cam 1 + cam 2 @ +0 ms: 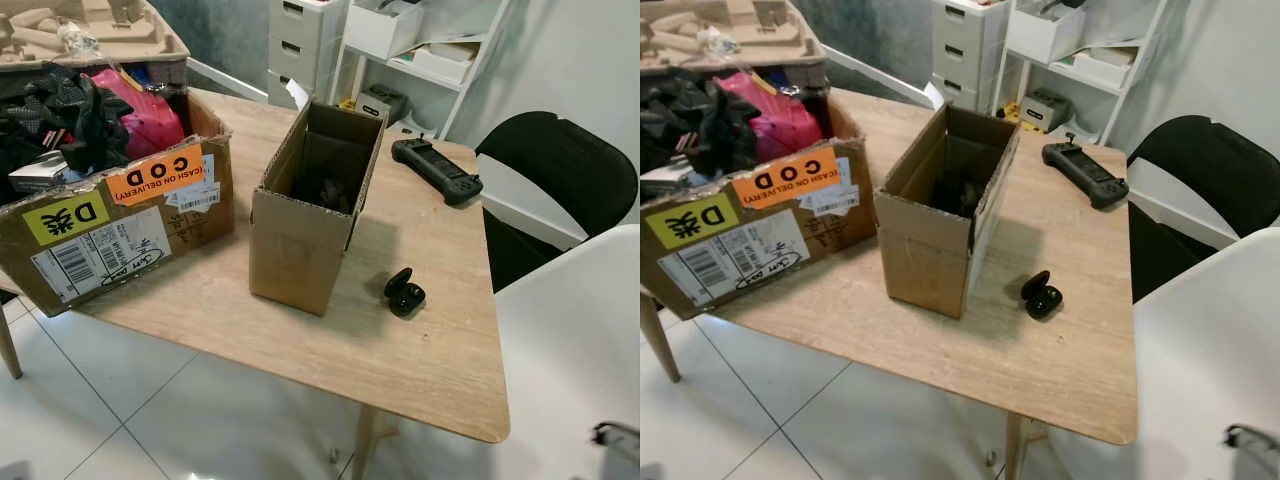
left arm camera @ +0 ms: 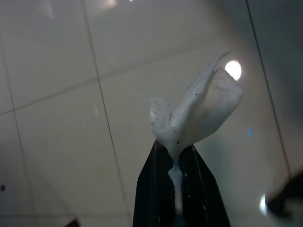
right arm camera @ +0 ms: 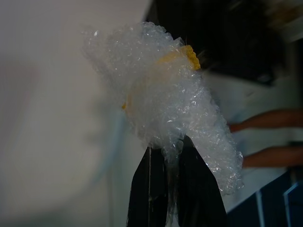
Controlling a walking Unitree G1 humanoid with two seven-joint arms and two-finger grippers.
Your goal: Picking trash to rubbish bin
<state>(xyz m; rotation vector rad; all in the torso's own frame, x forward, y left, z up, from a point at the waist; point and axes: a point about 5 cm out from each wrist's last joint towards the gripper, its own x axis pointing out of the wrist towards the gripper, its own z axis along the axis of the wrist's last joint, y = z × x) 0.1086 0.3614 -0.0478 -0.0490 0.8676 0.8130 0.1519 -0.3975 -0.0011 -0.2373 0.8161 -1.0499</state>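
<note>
My left gripper (image 2: 175, 153) is shut on a crumpled piece of white paper (image 2: 199, 109), held above a pale tiled floor. My right gripper (image 3: 171, 144) is shut on a wad of clear bubble wrap (image 3: 170, 99) with a strip of yellow tape on it. An open, upright cardboard box (image 1: 310, 200) stands in the middle of the wooden table (image 1: 420, 360), with something dark at its bottom. Neither piece of trash is over that box in the head views.
A larger open carton (image 1: 110, 215) with COD labels, stuffed with bags and packing, sits at the table's left edge. A black earbud case (image 1: 404, 293) and a black controller (image 1: 437, 169) lie on the table. A white chair (image 1: 575, 330) and a black chair (image 1: 560, 165) stand on the right.
</note>
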